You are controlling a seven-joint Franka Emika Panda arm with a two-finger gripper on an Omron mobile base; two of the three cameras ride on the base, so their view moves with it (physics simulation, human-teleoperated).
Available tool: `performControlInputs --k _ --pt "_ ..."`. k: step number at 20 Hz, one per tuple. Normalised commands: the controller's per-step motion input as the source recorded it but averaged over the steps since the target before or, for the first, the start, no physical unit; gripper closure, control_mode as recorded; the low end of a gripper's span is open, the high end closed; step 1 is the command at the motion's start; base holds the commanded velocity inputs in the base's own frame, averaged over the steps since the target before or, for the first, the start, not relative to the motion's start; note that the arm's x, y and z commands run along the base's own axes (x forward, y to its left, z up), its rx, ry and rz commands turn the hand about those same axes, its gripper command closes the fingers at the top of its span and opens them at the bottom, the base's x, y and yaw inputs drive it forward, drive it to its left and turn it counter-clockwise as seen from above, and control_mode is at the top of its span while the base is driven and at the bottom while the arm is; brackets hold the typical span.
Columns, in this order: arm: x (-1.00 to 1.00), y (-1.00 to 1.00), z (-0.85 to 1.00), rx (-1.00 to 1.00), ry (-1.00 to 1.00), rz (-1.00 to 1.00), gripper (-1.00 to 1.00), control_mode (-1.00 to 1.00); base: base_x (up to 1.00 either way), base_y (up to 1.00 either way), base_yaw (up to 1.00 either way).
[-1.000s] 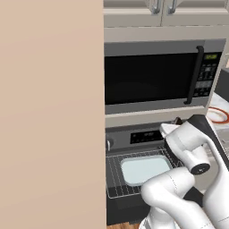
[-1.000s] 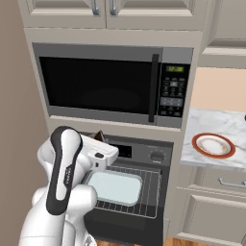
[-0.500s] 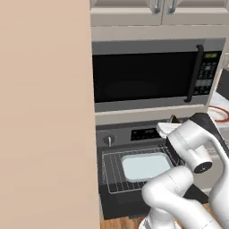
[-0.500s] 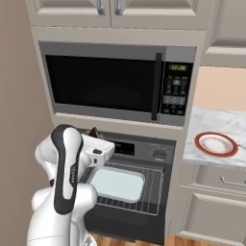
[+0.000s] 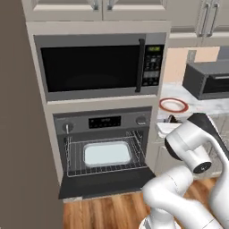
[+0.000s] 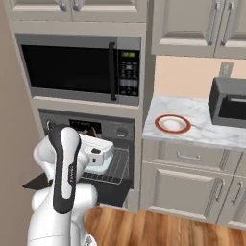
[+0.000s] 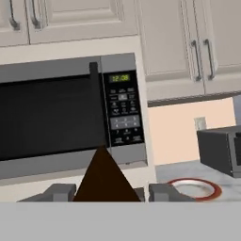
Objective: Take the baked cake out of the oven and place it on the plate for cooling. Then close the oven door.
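One small dark-brown wedge of baked cake [image 7: 107, 178] sits pinched between the two-finger gripper [image 7: 107, 192] jaws (clenched on it), left of the round white red-rimmed plate [image 7: 195, 188]. Risk: the narrow wedge slips out if the carry jolts; dark grey oven door [image 5: 107, 183] hangs open.

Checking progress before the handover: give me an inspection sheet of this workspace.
Surface: marble counter, right of the oven.
Job's things: oven door open and down; pale tray on the wire rack; plate bare on the counter; dark-brown cake between the fingers.
Clutter: dark appliance on the counter.
Grippers: gripper shut on the cake, facing the microwave.
Cables: nothing seen.
Surroundings: cabinets above, drawers below, wood floor.
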Motion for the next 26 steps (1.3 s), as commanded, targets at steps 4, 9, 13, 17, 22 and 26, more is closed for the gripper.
performControlInputs --k 4,9,13,17,22,26 --pt "0.00 0.00 0.00 0.00 0.00 0.00 1.00 1.00 -0.03 -0.95 0.00" --pt "0.00 0.00 0.00 0.00 0.00 0.00 1.00 1.00 0.02 -0.71 0.00" --pt "0.00 0.00 0.00 0.00 0.00 0.00 1.00 1.00 0.35 -0.29 0.02" --pt "0.00 0.00 0.00 0.00 0.00 0.00 1.00 1.00 0.56 -0.14 0.05" --pt "0.00 0.00 0.00 0.00 0.00 0.00 1.00 1.00 0.70 -0.18 0.08" --pt "0.00 0.00 0.00 0.00 0.00 0.00 1.00 1.00 0.56 -0.59 0.05"
